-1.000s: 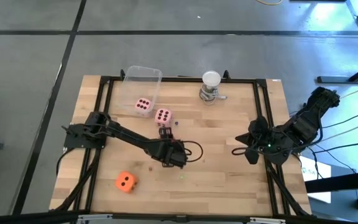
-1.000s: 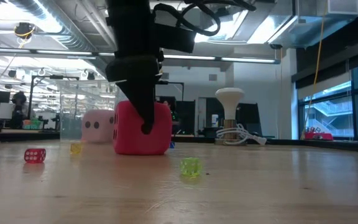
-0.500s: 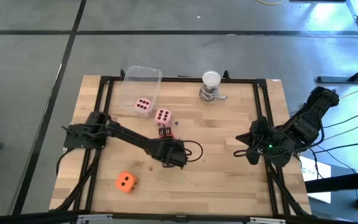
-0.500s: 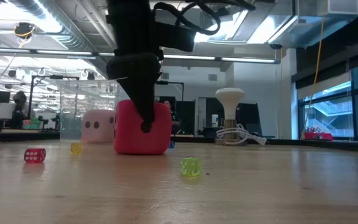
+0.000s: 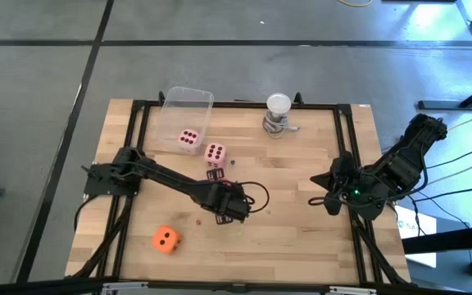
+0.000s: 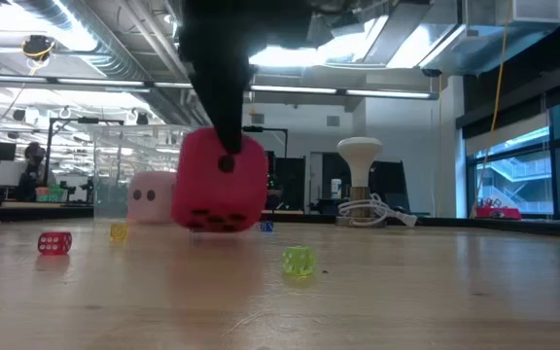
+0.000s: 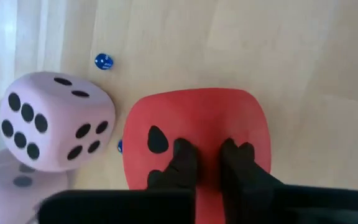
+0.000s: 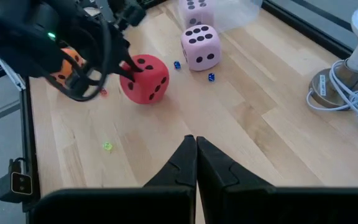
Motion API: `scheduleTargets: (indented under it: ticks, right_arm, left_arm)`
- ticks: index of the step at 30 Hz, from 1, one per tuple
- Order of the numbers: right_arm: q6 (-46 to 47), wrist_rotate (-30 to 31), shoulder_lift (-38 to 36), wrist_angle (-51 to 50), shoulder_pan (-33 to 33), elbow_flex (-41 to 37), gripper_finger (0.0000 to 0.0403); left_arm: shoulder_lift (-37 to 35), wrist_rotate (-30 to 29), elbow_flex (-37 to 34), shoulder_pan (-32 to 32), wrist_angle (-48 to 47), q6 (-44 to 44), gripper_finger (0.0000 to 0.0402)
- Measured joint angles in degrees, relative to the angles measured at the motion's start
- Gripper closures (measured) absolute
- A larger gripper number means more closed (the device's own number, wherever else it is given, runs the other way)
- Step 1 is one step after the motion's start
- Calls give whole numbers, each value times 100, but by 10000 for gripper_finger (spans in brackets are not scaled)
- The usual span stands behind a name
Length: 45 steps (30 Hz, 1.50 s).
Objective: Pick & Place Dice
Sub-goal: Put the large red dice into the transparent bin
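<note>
From above, the left gripper (image 5: 229, 205) sits near the middle of the wooden table (image 5: 301, 238), reached out on its long dark arm, with the red die hidden beneath it. An orange die (image 5: 165, 239) lies near the front left corner. One pink die (image 5: 215, 153) rests on the wood just behind the left gripper, and a second pink die (image 5: 188, 140) lies inside a clear plastic box (image 5: 188, 102) at the back left. A white round-topped lamp (image 5: 278, 114) stands at the back edge. The right gripper (image 5: 316, 200) waits near the right side of the table.

At table height, the red die (image 6: 220, 181) hangs tilted just clear of the wood, pinched from above by the dark fingers (image 6: 224, 146). A pink die (image 6: 153, 197) sits behind it to one side. A tiny red die (image 6: 54, 242), a tiny yellow one (image 6: 118, 231) and a tiny green one (image 6: 298, 261) lie scattered on the table.

From the left wrist, both fingertips (image 7: 185, 155) press into the red die's (image 7: 197, 124) top face, clenched on it. The pink die (image 7: 51, 127) lies just beside it, with a tiny blue die (image 7: 103, 61) nearby.

From the right wrist, the right gripper's (image 8: 196, 146) fingers are pressed together, grasping nothing. Farther off, the left gripper holds the red die (image 8: 145, 79), with the pink die (image 8: 200, 46) near it.
</note>
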Motion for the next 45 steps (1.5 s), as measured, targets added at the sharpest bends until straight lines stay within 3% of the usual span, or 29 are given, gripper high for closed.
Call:
scheduleTargets:
  ticks: [14, 22, 27, 34, 45]
  right_arm:
    - [-33, -4, 0, 0, 0, 0, 403]
    - [-115, -22, 0, 0, 0, 0, 403]
    - [-116, -22, 0, 0, 0, 0, 403]
    - [-111, -70, 4, 7, 22, 0, 403]
    - [-72, -172, 2, 24, 28, 0, 403]
  left_arm:
    - [-30, -534, 881, -15, -721, -167, 401]
    - [-39, -1424, 1841, 189, -2193, -968, 401]
    - [-430, -1938, 2183, 489, -2233, -1108, 401]
    - [-1417, -2396, 1939, 1145, -2230, -1135, 401]
    - [-2862, -1759, 415, 2781, -2240, -664, 401]
